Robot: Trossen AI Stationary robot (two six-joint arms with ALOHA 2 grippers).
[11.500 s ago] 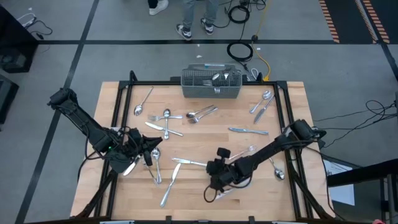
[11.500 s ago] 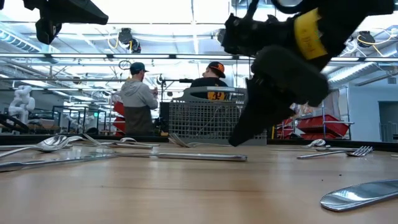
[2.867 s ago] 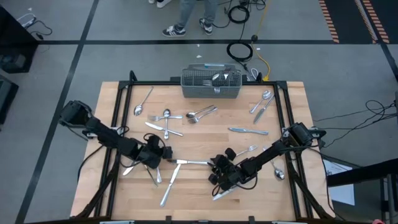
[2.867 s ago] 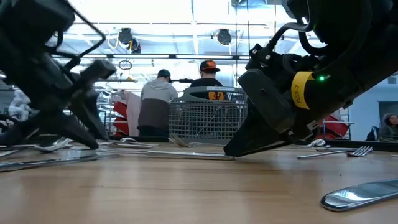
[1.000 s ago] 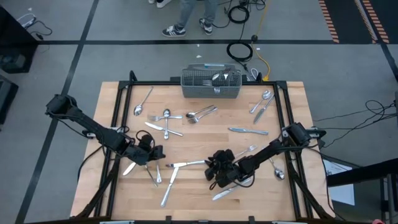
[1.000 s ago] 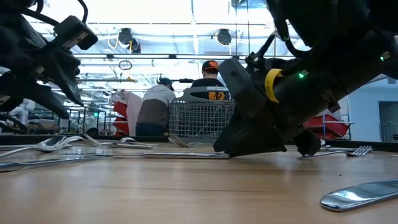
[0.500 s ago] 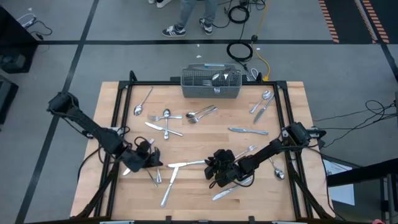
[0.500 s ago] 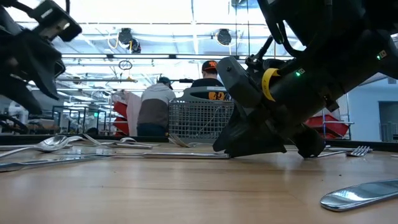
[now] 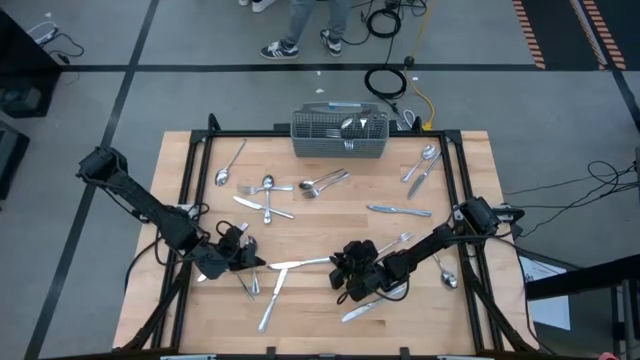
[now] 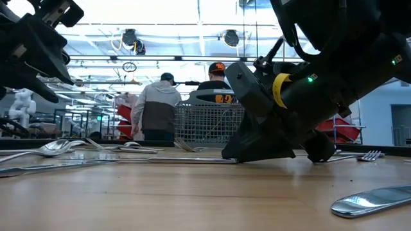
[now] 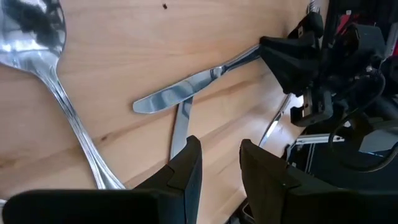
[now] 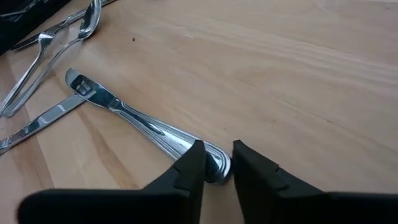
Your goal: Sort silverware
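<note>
right gripper (image 12: pixel 216 167) low on table (image 9: pixel 320 318), fingers narrow around handle end of knife (image 12: pixel 134 118), near front middle. left gripper (image 11: pixel 219 163) hovered narrow, empty, above spoon (image 11: pixel 46 74). basket (image 9: pixel 340 135) at far edge.

A: What's it all sitting on?
B: Light wood table (image 9: pixel 190 170), black frame round the edges.
A: Far edge?
B: Grey wire-mesh basket (image 9: pixel 340 135), centre.
A: Left half?
B: Spoon (image 9: pixel 230 165) far left, then a fork, spoon and knife crossed (image 9: pixel 262 196) a bit nearer. Fork and spoon pair (image 9: pixel 325 183) w/ heads together near centre.
A: Right?
B: Spoon and knife side by side (image 9: pixel 423 166) far right, a knife (image 9: pixel 399 210) nearer, a spoon (image 9: pixel 446 276) by the right edge.
A: Near side?
B: Two knives (image 9: pixel 275 290) meeting near-left; another knife (image 9: pixel 360 309) near centre.
</note>
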